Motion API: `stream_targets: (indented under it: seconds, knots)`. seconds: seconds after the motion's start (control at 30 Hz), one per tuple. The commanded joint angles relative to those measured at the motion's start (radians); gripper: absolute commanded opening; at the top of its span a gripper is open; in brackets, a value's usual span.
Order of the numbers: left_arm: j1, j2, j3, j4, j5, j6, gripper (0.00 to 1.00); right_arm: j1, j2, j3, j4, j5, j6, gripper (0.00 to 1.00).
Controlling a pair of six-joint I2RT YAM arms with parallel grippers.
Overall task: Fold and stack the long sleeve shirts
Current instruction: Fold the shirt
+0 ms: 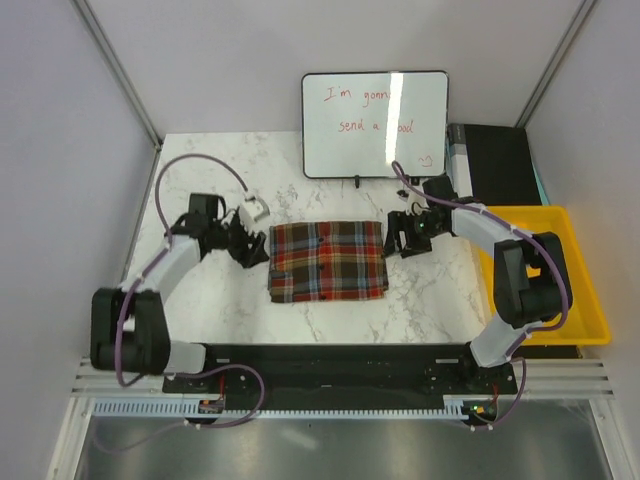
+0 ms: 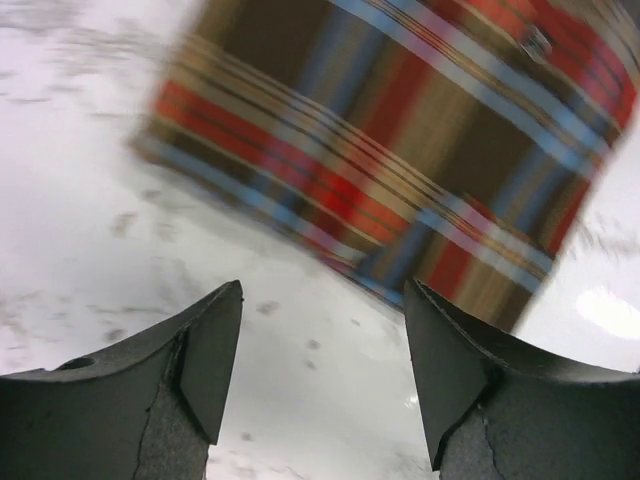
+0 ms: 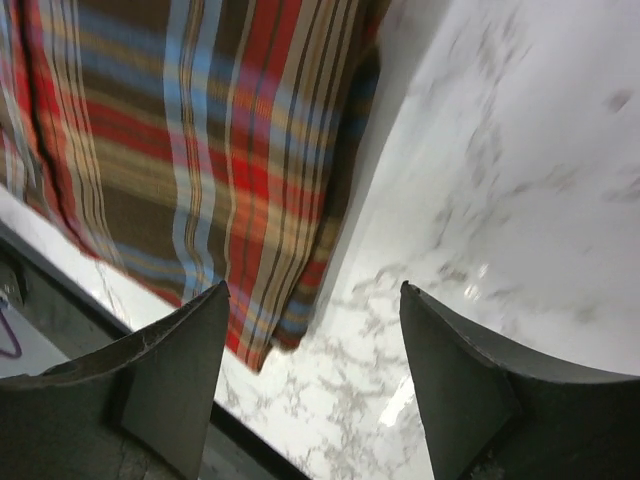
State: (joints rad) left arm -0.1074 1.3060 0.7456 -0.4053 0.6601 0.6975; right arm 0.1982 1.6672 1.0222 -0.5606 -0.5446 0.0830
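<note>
- Top view: one folded plaid shirt [image 1: 327,260] lies flat at the middle of the marble table [image 1: 225,305], button placket up, a neat rectangle.
- Top view: left gripper [image 1: 250,246] sits just beside the shirt's left edge, toward its far corner. Fingers point at the cloth, and contact can't be told from here.
- Top view: right gripper [image 1: 401,238] is near the shirt's right edge at the far corner, with a thin strip of table between them.
- Top view: whiteboard [image 1: 375,122] stands behind the shirt, yellow bin [image 1: 592,300] at the right edge of the table, and a black box [image 1: 495,165] behind the bin.
- Left wrist view (blurred): left gripper [image 2: 322,305] is open with nothing between the fingers, only bare table [image 2: 90,200]. The shirt [image 2: 400,150] lies ahead of the fingertips, apart from them.
- Right wrist view: right gripper [image 3: 315,305] is open and holds nothing. The shirt [image 3: 200,150] lies ahead and left, its folded edge running down toward the left finger [image 3: 170,380]. The table [image 3: 500,150] fills the right side.
</note>
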Motion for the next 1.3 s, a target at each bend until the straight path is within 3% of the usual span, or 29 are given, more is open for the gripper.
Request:
stream_targets:
  seconds: [0.0,0.03,0.1,0.33,0.87,1.0,1.17,1.2,1.27]
  knots:
    - [0.095,0.231,0.291,-0.039,0.105,-0.456,0.79,-0.022,0.113,0.151,0.048,0.061,0.053,0.78]
    - [0.095,0.280,0.319,-0.041,0.107,-0.493,0.83,-0.025,0.161,0.191,0.053,0.066,0.072,0.84]
    - [0.094,0.320,0.366,-0.030,0.110,-0.599,0.88,-0.025,0.204,0.245,0.054,0.077,0.113,0.87]
    - [0.091,0.449,0.379,0.014,0.121,-0.776,0.91,-0.023,0.336,0.288,0.060,0.032,0.219,0.96]
    - [0.046,0.641,0.363,0.091,0.133,-0.967,0.86,0.030,0.532,0.259,0.143,-0.109,0.279,0.78]
    - [0.043,0.682,0.385,0.080,0.156,-1.021,0.77,0.030,0.568,0.265,0.156,-0.138,0.282,0.73]
    - [0.034,0.716,0.413,0.082,0.183,-1.009,0.55,0.033,0.574,0.273,0.198,-0.198,0.288,0.47]
    - [0.034,0.722,0.416,0.085,0.194,-0.994,0.47,0.032,0.562,0.273,0.208,-0.210,0.285,0.44]
    - [0.034,0.720,0.429,0.092,0.225,-0.954,0.33,0.037,0.542,0.276,0.243,-0.235,0.264,0.28]
